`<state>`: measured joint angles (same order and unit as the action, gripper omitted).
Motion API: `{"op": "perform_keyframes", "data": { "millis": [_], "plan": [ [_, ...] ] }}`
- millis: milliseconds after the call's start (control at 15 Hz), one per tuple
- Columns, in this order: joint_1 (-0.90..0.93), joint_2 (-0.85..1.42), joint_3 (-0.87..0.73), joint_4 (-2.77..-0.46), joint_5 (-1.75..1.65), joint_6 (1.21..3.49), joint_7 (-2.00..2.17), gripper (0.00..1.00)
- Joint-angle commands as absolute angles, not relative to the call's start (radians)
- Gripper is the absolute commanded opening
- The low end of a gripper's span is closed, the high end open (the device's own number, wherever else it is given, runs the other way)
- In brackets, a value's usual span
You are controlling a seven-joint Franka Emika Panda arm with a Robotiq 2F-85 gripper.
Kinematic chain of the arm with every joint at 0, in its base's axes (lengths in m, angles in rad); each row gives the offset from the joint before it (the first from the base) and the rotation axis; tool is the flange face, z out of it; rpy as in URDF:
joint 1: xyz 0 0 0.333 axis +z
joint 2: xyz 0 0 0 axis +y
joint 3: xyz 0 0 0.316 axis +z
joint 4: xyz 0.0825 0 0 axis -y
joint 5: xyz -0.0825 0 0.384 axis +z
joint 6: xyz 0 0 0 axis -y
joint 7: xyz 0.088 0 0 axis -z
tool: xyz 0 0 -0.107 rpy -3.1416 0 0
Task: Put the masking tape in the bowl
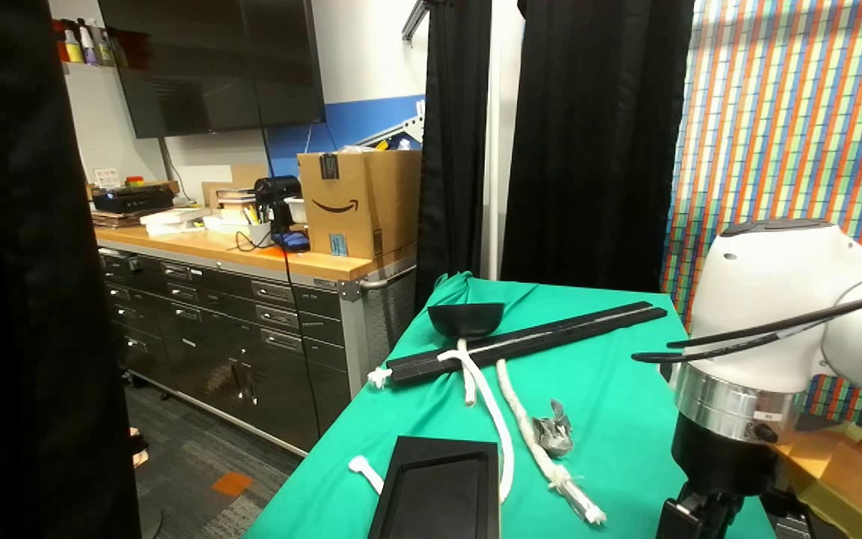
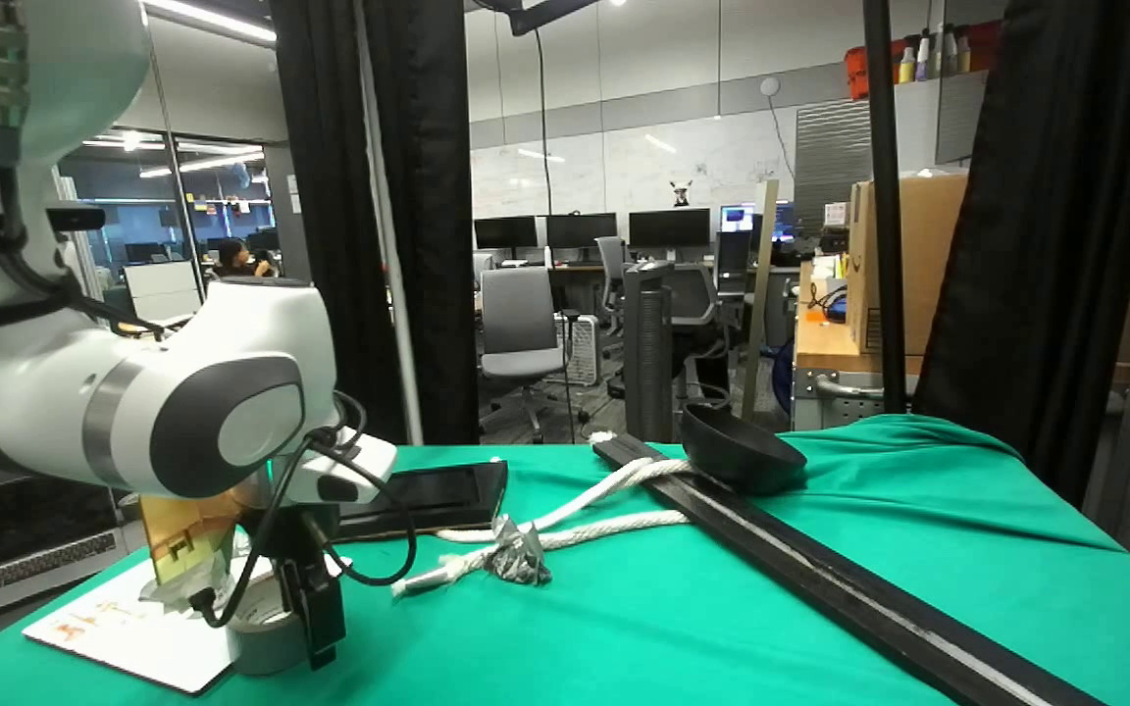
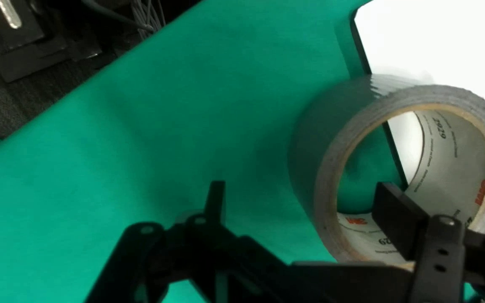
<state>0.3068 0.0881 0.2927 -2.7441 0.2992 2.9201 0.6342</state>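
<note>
Gripper (image 3: 303, 187) is spread wide: one finger seems inside the grey 3M tape roll (image 3: 440, 168), one outside, likely to pinch its wall and reach the black bowl (image 1: 466, 320).

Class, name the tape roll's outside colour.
The tape roll is grey, seen best in the wrist view.
</note>
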Motion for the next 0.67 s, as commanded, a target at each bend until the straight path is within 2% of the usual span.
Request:
{"op": "perform_keyframes", "data": {
  "millis": [0,400,600],
  "plan": [
    [0.323,0.109,0.288,-2.744,0.280,2.949,0.648,0.58],
    [0.330,0.107,0.279,-2.744,0.259,2.940,0.657,0.14],
    [0.330,0.086,0.278,-2.742,0.245,2.915,0.652,0.08]
  ]
}}
